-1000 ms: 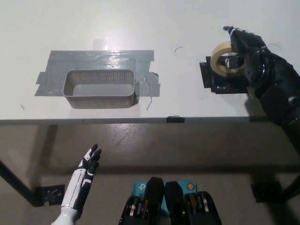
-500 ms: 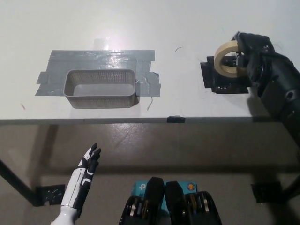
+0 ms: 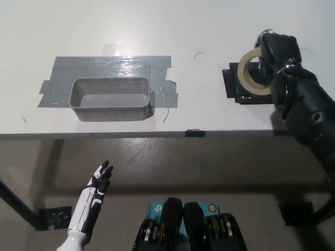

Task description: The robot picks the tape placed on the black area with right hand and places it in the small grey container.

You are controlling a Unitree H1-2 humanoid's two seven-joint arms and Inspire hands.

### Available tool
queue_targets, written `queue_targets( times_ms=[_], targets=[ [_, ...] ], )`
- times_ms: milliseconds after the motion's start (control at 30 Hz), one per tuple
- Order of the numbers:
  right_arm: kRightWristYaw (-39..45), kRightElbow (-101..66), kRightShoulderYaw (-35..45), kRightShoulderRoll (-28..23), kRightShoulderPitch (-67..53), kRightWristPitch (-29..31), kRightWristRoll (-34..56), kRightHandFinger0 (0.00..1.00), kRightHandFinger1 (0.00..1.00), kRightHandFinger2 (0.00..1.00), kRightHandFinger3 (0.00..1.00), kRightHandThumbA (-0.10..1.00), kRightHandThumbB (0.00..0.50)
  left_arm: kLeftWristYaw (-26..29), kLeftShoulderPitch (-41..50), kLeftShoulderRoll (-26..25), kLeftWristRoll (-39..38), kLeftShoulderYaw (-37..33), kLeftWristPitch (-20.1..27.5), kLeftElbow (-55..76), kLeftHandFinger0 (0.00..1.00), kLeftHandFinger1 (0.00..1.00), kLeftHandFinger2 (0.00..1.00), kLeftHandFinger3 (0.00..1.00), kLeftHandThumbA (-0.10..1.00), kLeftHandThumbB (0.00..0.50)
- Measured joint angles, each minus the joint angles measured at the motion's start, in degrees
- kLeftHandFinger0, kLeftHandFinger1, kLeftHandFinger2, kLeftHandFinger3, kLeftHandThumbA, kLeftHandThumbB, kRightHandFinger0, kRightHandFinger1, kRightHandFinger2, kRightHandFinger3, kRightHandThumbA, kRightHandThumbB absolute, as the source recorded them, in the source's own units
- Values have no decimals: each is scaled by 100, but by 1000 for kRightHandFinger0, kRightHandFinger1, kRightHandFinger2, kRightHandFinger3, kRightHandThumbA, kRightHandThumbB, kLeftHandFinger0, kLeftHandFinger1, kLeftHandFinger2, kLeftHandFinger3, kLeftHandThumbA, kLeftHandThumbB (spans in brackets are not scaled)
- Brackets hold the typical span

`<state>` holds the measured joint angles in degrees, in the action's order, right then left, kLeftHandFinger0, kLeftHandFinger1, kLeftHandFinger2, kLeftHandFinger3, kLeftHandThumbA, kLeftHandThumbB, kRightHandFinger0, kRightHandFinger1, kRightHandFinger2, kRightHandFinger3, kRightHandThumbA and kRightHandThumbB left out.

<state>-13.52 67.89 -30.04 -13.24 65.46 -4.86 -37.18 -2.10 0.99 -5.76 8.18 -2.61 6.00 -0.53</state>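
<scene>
The white left hand (image 3: 98,184) rests low at the left, below the counter (image 3: 157,31) edge, its fingers straight and slightly spread, holding nothing. On the counter's left half, the small grey container (image 3: 111,98) stands on a patch of grey duct tape (image 3: 112,68); nothing lies inside it. Further right is the black area (image 3: 233,86), and above it the roll of tape (image 3: 247,77) is pinched upright in the fingers (image 3: 272,49) of the black right hand (image 3: 275,55). Compared with a second ago, the roll is still standing on edge; the container has not moved.
</scene>
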Motion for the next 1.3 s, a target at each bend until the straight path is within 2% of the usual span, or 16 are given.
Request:
queue_targets(
  times_ms=[33, 67, 100, 233, 367, 467, 600, 733, 800, 867, 900, 967, 1000, 1067, 1233, 1300],
  targets=[
    [-77, -91, 21, 23, 0, 53, 0, 204, 720, 1000, 1000, -100, 155, 0, -2, 0, 0, 0, 0, 0, 1000, 1000, 1000, 1000, 1000, 114],
    [-156, -196, 46, 50, 1, 100, 0, 297, 805, 1000, 1000, -100, 149, 0, -7, 0, 0, -1, 1, 0, 1000, 1000, 1000, 1000, 1000, 113],
    [-236, -318, 78, 87, 4, 145, 0, 191, 662, 994, 1000, -100, 162, 0, -13, -1, 0, -1, 3, 1, 1000, 1000, 1000, 1000, 1000, 123],
    [-495, -862, 203, 352, 239, 242, 0, 16, 509, 974, 981, -100, 169, -7, -90, -4, -3, -3, 2, 8, 1000, 1000, 1000, 1000, 1000, 126],
    [-585, -1133, 288, 687, 648, 261, 0, 2, 566, 1000, 1000, -100, 140, -10, -178, -12, 1, -6, 2, 15, 1000, 1000, 1000, 1000, 1000, 125],
    [-610, -1145, 285, 992, 883, 261, -4, 0, 474, 924, 987, -100, 147, -11, -185, -29, 7, -23, 2, 17, 1000, 1000, 1000, 1000, 1000, 121],
    [-683, -898, 226, 1428, 1084, 260, -33, 0, 263, 798, 717, -100, 191, -11, -184, -38, 13, -43, 4, 22, 1000, 1000, 1000, 1000, 1000, 142],
    [-784, -271, 99, 1885, 1259, 276, -69, 0, 317, 867, 769, -100, 211, -12, -186, -52, 21, -90, 8, 22, 1000, 1000, 1000, 1000, 1000, 150],
    [-832, 19, 41, 2068, 1306, 306, -88, 0, 255, 746, 516, -100, 270, -14, -186, -71, 21, -120, 8, 23, 1000, 1000, 1000, 1000, 1000, 154],
    [-881, 378, -29, 2277, 1365, 329, -106, 0, 161, 642, 390, -100, 304, -14, -184, -87, 24, -156, 3, 39, 1000, 1000, 1000, 1000, 1000, 152],
    [-908, 545, -62, 2378, 1386, 331, -116, 62, 232, 704, 421, -100, 299, -14, -184, -91, 30, -178, 1, 58, 1000, 1000, 1000, 1000, 1000, 149],
    [-918, 793, -97, 2554, 1396, 349, -118, 2, 112, 403, 441, -100, 305, -14, -185, -92, 35, -224, 0, 104, 1000, 1000, 1000, 1000, 1000, 148],
    [-921, 876, -104, 2621, 1396, 357, -117, 0, 62, 328, 401, -100, 283, -14, -185, -92, 37, -240, -2, 124, 1000, 1000, 1000, 1000, 998, 139],
    [-920, 1017, -106, 2740, 1396, 373, -114, 0, 1, 185, 439, -100, 285, -17, -186, -93, 36, -272, -9, 177, 1000, 1000, 1000, 1000, 963, 132],
    [-921, 1209, -144, 2933, 1379, 397, -114, 0, 0, 126, 452, -100, 306, -126, -185, -108, 23, -367, -48, 227, 1000, 1000, 1000, 1000, 923, 142],
    [-921, 1238, -162, 2972, 1351, 401, -114, 1, 41, 188, 477, -100, 314, -166, -185, -108, 22, -402, -54, 230, 1000, 1000, 1000, 1000, 935, 133]
  ],
)
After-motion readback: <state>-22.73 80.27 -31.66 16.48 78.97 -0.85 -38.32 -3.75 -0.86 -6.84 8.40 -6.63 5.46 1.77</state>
